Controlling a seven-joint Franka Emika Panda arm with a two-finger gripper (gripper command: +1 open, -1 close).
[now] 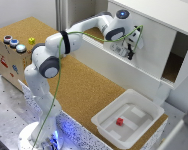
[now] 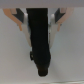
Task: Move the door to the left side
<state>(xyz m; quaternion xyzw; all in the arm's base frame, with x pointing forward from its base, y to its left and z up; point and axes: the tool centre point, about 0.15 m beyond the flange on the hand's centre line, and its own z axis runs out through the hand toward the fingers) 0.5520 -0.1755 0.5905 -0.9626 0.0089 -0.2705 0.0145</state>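
Where things stand: while the gripper [image 1: 128, 50] presses up against the door [image 1: 151, 47] in the upper right of the exterior view, the task looks barely under way, since the panel sits over the middle of the cabinet [image 1: 144, 15] with an open dark compartment [image 1: 175, 57] to its right.
Door: a plain white panel, upright, its face toward the arm; its travel runs along the cabinet front, from lower right toward upper left in the exterior view.
Handle: in the wrist view a dark upright bar [image 2: 39, 37] fills the centre against white (most likely the door's handle, though blur leaves that a guess).
Gripper: in the wrist view its fingers [image 2: 20, 20] stand either side of the dark bar; whether they clamp it or merely straddle it I cannot tell.
Key relation: the gripper is at the door's left-hand part, so the free run lies beyond it, toward the exterior view's left.
Next move, as I judge it: a sideways pull along the cabinet front, kept parallel to the track.
Elsewhere: a white tray [image 1: 126, 120] holding a small red block [image 1: 120, 121] rests on the table [image 1: 79, 85], lower right, well apart from the action.
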